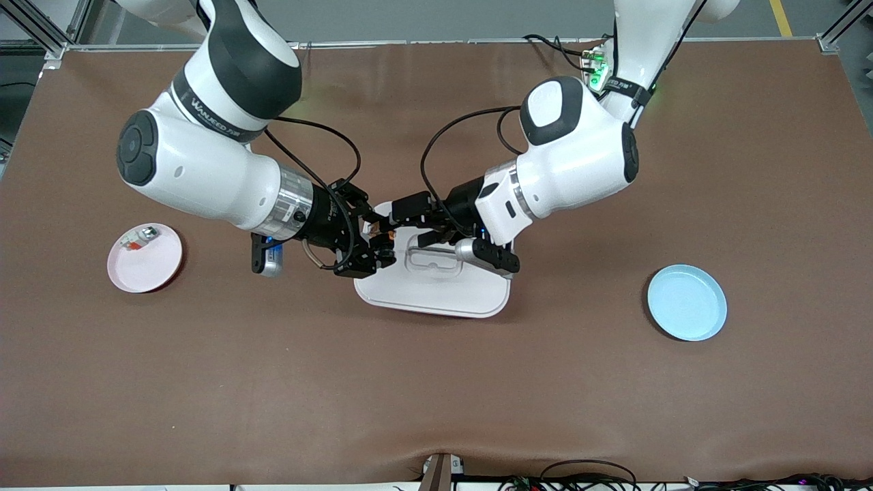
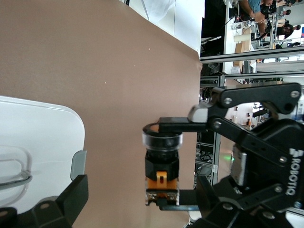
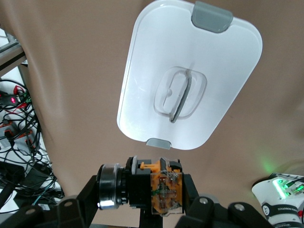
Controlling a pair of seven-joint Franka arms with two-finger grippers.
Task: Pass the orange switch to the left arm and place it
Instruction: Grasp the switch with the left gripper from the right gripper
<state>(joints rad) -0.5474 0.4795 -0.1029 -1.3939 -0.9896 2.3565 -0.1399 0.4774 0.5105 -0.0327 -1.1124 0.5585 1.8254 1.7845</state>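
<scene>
Brown table (image 1: 436,382) | orange switch (image 2: 162,168): black, orange rear | right pincer (image 1: 379,240) pinching it | left pincer (image 1: 417,219) spread

We are reading "ROBOTIQ" in white letters on the black body of the right tool (image 2: 164,166), seen from the left wrist view. We are also reading "RAINBOW ROBOTICS" on the dark band around the right arm (image 1: 204,109). We are finding no other legible text.
</scene>
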